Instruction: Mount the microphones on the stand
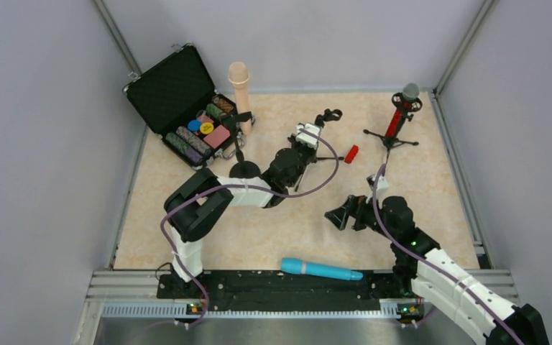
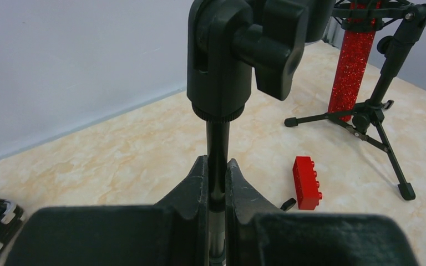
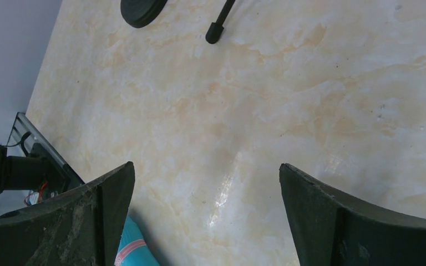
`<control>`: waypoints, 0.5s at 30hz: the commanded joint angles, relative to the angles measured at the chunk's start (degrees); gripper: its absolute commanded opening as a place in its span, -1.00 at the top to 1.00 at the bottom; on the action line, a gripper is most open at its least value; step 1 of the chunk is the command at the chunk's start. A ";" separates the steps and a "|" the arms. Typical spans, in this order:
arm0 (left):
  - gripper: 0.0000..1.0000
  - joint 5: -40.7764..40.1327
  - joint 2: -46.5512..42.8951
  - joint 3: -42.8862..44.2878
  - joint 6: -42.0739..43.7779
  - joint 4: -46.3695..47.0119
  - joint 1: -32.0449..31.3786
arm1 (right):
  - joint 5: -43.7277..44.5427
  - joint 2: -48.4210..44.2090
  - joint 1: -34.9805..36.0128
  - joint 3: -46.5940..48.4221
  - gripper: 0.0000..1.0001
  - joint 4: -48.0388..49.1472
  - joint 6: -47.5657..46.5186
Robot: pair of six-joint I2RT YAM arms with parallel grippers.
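My left gripper (image 1: pixel 307 138) is shut on the thin black pole (image 2: pixel 217 138) of an empty mic stand, whose clip head (image 2: pixel 233 50) is above the fingers; the clip also shows in the top view (image 1: pixel 328 115). The glittery red microphone (image 1: pixel 401 115) sits in a tripod stand (image 1: pixel 392 140) at the back right, and it shows in the left wrist view (image 2: pixel 355 61). The beige microphone (image 1: pixel 239 85) stands clipped in a round-base stand (image 1: pixel 244 170). The cyan microphone (image 1: pixel 321 269) lies at the front edge. My right gripper (image 1: pixel 339 214) is open and empty above the bare table, with the cyan microphone's end (image 3: pixel 130 249) by its left finger.
An open black case (image 1: pixel 180 100) with poker chips stands at the back left. A small red block (image 1: pixel 351 154) lies between the stands, seen also in the left wrist view (image 2: pixel 307 183). The round base (image 3: pixel 142 8) and a stand foot (image 3: pixel 217 27) show ahead of the right gripper.
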 commanded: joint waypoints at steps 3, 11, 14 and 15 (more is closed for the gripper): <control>1.00 -7.03 -8.82 -5.53 0.67 6.48 -2.72 | 0.64 0.89 -0.58 3.54 -0.97 -1.23 -2.60; 1.00 -6.34 -16.23 -11.58 -6.75 3.13 -4.24 | 0.55 1.97 -0.58 4.46 -0.97 -1.63 -4.27; 1.00 -6.45 -18.98 -13.61 -7.55 2.28 -4.95 | 0.47 1.98 -0.58 4.34 -0.97 -1.63 -4.35; 1.00 -6.74 -19.94 -14.28 -7.42 1.38 -5.29 | 0.41 2.01 -0.54 4.32 -0.97 -1.63 -4.59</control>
